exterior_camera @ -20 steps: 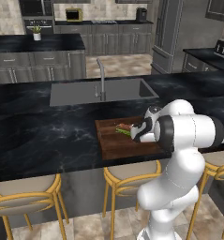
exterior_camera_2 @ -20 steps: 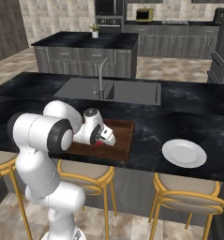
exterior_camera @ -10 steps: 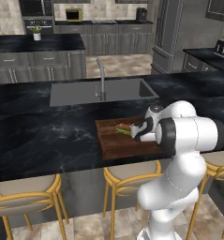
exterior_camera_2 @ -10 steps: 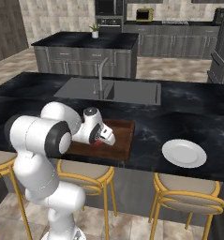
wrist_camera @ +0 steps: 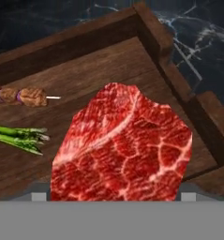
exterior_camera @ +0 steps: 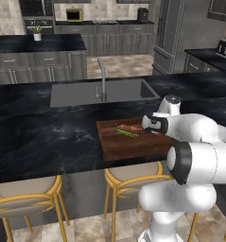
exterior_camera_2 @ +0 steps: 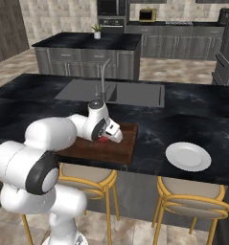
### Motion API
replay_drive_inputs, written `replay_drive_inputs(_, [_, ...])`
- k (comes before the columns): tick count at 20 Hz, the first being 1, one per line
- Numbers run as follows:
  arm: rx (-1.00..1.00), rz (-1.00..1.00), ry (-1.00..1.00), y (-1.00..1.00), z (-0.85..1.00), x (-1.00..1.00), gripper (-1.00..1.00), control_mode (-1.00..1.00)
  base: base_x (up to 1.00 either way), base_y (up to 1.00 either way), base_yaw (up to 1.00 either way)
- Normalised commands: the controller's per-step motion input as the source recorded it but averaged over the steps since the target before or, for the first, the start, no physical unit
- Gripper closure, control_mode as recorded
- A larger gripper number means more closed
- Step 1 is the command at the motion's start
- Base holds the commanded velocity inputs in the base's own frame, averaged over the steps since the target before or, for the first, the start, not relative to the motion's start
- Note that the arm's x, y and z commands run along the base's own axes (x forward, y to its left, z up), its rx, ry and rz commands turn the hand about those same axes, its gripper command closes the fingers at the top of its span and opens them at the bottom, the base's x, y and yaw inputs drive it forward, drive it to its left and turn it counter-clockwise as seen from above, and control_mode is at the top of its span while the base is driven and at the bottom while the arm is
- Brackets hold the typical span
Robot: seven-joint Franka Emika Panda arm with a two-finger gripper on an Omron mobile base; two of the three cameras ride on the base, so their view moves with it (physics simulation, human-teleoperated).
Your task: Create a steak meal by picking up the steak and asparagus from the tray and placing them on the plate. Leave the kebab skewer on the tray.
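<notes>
You find the tray (exterior_camera: 115, 146) on the counter (exterior_camera: 48, 137), in front of the sink (exterior_camera: 86, 92), with stools (exterior_camera: 27, 194) below the counter's near edge. On the tray, the kebab skewer (wrist_camera: 19, 96) lies just behind the asparagus (wrist_camera: 19, 137); the steak (wrist_camera: 123, 150) is held in your gripper above the tray's right end. The plate (exterior_camera_2: 188, 156) rests on the counter, well apart to the tray's right.
</notes>
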Motion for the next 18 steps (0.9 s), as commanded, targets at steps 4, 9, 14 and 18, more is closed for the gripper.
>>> replay_drive_inputs(4, [-0.04,0.0,-0.01,-0.61,0.54,-0.42,1.0,-1.0,0.0,0.0,0.0])
replay_drive_inputs(9, [-0.08,0.0,0.0,-0.86,0.3,-0.31,1.0,-1.0,0.0,0.0,0.0])
replay_drive_inputs(14, [-0.01,0.0,0.07,-1.0,0.01,-0.06,1.0,-1.0,0.0,0.0,0.0])
replay_drive_inputs(18, [0.0,0.0,0.08,-1.0,-0.01,0.0,1.0,-1.0,0.0,0.0,0.0])
